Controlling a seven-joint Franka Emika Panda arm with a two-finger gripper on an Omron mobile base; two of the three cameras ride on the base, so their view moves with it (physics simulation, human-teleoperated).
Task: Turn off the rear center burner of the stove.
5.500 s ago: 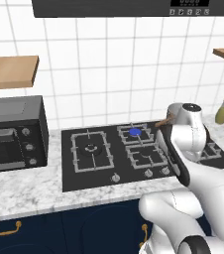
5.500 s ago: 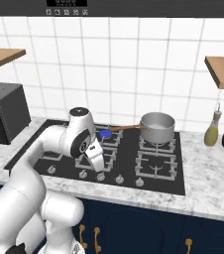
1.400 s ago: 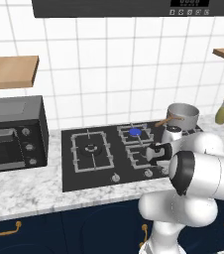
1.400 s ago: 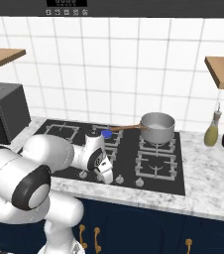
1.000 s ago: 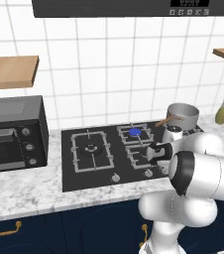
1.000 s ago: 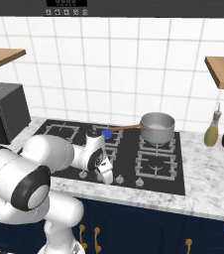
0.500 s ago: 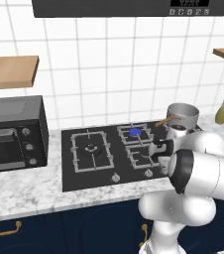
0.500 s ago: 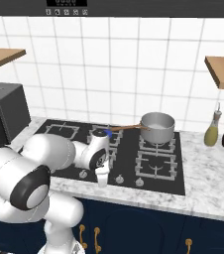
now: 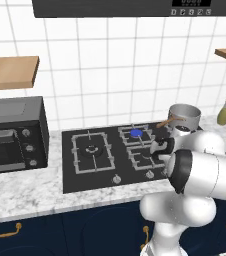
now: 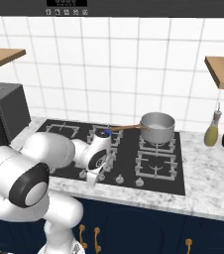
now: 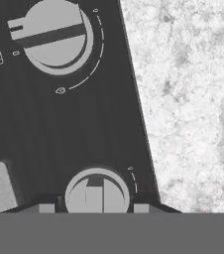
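jaws: the fingertips are barely seen at the bottom edge of the hand view, one on each side of a knob; whether they press on it cannot be told.
gripper (image 10: 92,179): points down at the front edge of the stove in the right base view, low over the knob row; in the hand view the near knob (image 11: 97,193) sits between the two tips.
near knob: round and silver, with a raised bar across its face and a thin white arc mark to its right.
far knob (image 11: 53,34): larger in the hand view, silver, its bar lying nearly crosswise, a white dial arc around its right side and a small burner icon to its left.
stove (image 9: 100,177): flat black glass cooktop set into the counter, grated burners on top, silver knobs along its front edge.
rear center burner (image 9: 136,133): at the back middle of the stove, blue flame lit at its centre, inside a square grey grate; also seen just behind the robot's wrist in the right base view (image 10: 104,133).
pot (image 10: 157,127): steel saucepan on the rear right burner, wooden handle pointing left toward the lit burner.
counter (image 11: 188,99): speckled white marble, meeting the stove's edge to the right in the hand view.
toaster oven (image 9: 12,134): black, on the counter left of the stove, apart from it.
bottles (image 10: 220,130): two against the tiled wall, right of the stove.
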